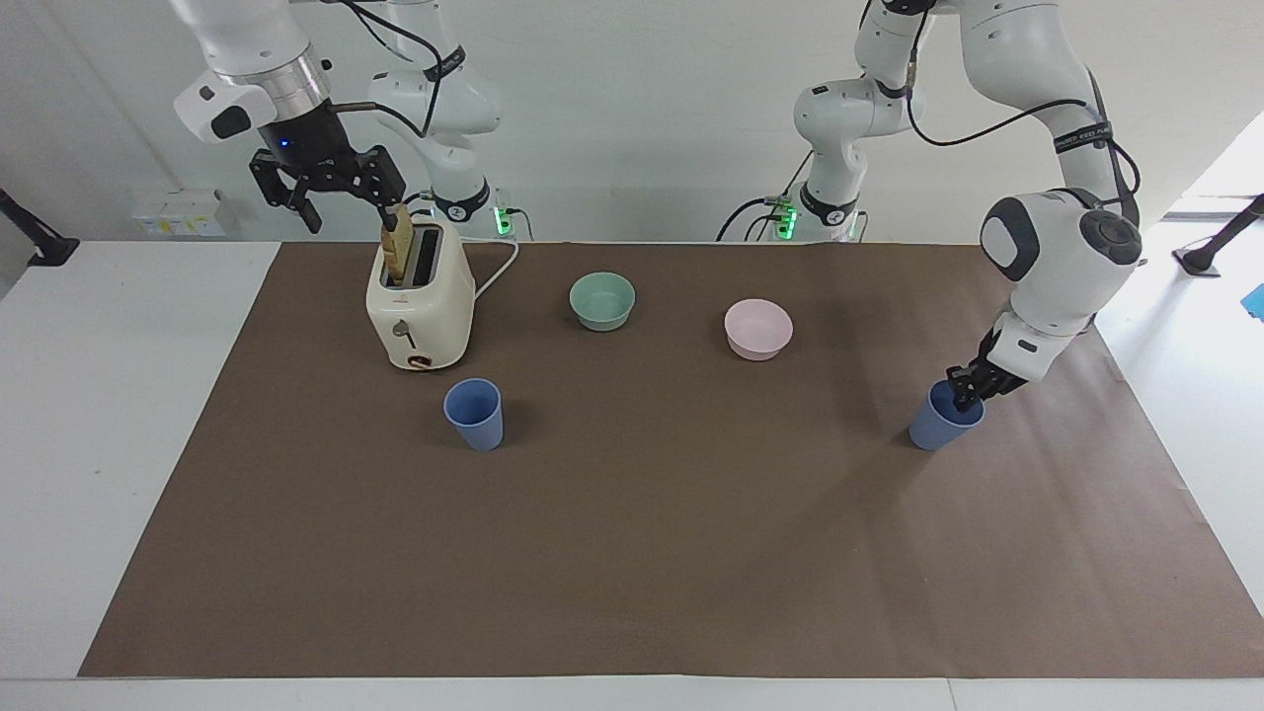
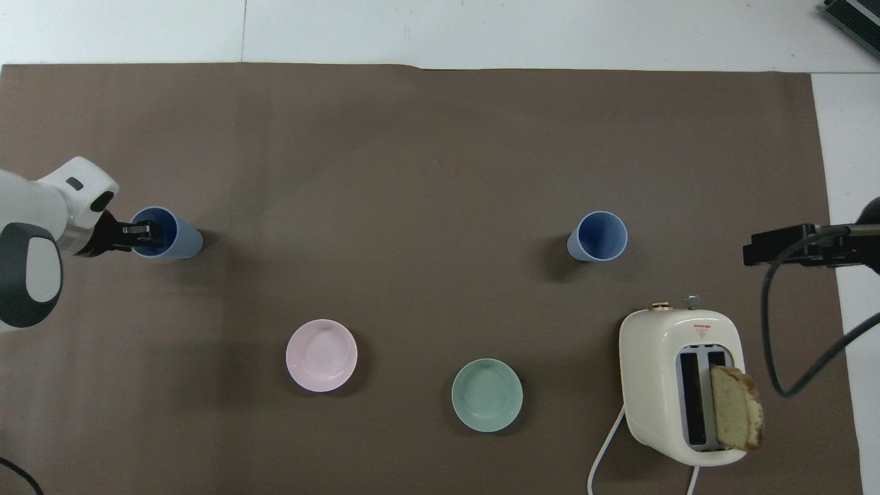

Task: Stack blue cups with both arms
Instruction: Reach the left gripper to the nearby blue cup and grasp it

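Two blue cups stand upright on the brown mat. One blue cup [image 1: 474, 415] [image 2: 599, 236] stands by the toaster, toward the right arm's end. The other blue cup [image 1: 943, 427] [image 2: 180, 238] stands toward the left arm's end. My left gripper [image 1: 966, 395] [image 2: 146, 235] is at this cup's rim, one finger inside the mouth and one outside, closed on the rim. The cup rests on the mat. My right gripper [image 1: 351, 212] [image 2: 780, 246] is open and empty in the air over the toaster's end of the table, and waits.
A cream toaster [image 1: 420, 306] [image 2: 677, 385] holds a slice of bread [image 1: 397, 247] [image 2: 735, 405] in one slot. A mint-green bowl [image 1: 602, 299] [image 2: 487, 395] and a pink bowl [image 1: 757, 328] [image 2: 321, 355] sit nearer the robots than the cups.
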